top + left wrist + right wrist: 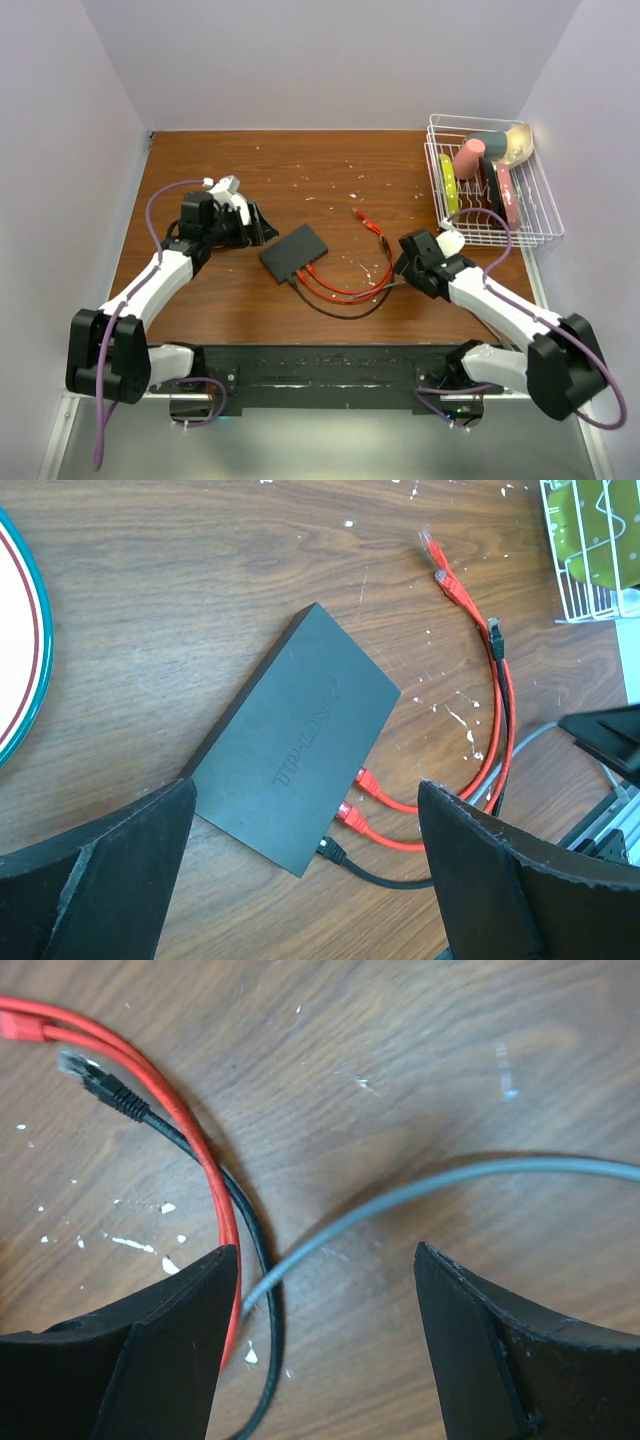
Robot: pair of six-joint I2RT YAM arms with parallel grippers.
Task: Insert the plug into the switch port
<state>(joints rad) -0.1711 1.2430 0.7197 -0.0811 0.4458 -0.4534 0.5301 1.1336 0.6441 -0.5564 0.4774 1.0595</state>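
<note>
Wooden table (300, 165) spreading below, black TP-Link switch (290, 750) lying left of centre, sockets hiding, logo showing only from left wrist, left gripper (308, 805) gaping empty just left of it, right gripper (326, 1260) gaping empty over grey cable (420, 1189), its end hiding.

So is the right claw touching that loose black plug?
Apart. Right wrist view: the black plug lies well clear of the open right gripper, with bare table between.
</note>
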